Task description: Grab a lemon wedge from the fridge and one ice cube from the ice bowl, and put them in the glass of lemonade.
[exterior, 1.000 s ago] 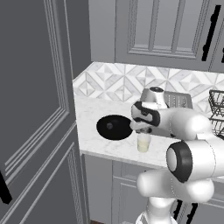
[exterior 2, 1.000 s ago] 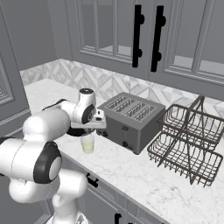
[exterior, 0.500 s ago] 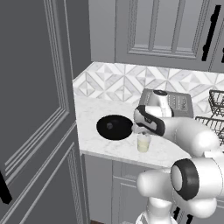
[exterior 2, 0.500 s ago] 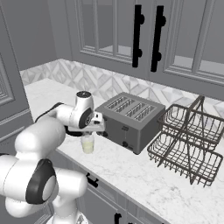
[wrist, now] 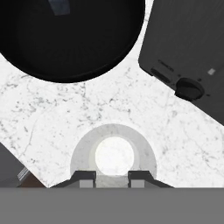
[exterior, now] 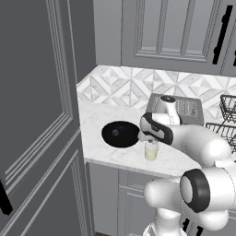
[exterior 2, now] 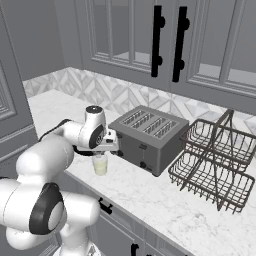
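Overhead, narrowly parted claw holding an ice cube above one glass point(wrist: 113, 154), one bowl point(wrist: 70, 39).

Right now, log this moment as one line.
claw: over glass of lemonade, ice cube held | ice bowl: beside glass | toaster: behind

The worktop point(exterior: 115, 154) looks like polished white marble with grey veins. The ice bowl point(exterior: 120, 134) is matt black, the glass of lemonade point(exterior: 151, 151) clear and smooth. The toaster point(exterior 2: 148, 139) looks like brushed grey metal, the basket point(exterior 2: 214, 166) like dark wire.
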